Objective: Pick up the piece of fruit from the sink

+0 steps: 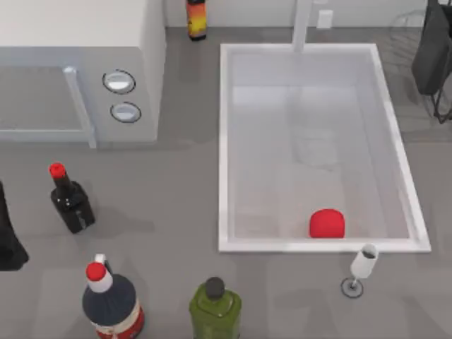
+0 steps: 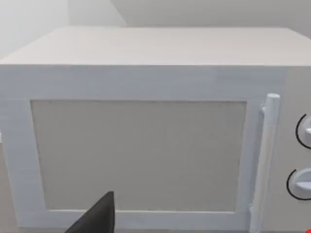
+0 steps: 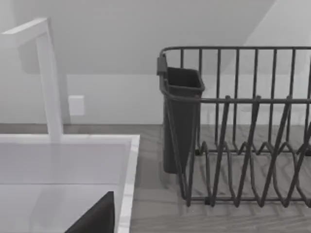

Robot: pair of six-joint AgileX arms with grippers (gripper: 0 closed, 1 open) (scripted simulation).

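This was a kitchen counter, rendered rather than real. A large white sink [image 1: 224,141] was sunk into the grey worktop [image 1: 176,183], with a white faucet [image 1: 302,25] rising at its far rim. To the left stood a white microwave [image 1: 78,63] with two round knobs [image 1: 119,81] and a bar handle. A dark wire dish rack [image 3: 243,145] with a cutlery holder stood on the counter to the right of the sink. Bottles lined the near edge: a dark one with a red cap [image 1: 69,201], a larger red-capped one [image 1: 109,304], and a green one [image 1: 215,307], possibly oil. A wine glass [image 1: 361,268] stood just beside the sink's near rim.
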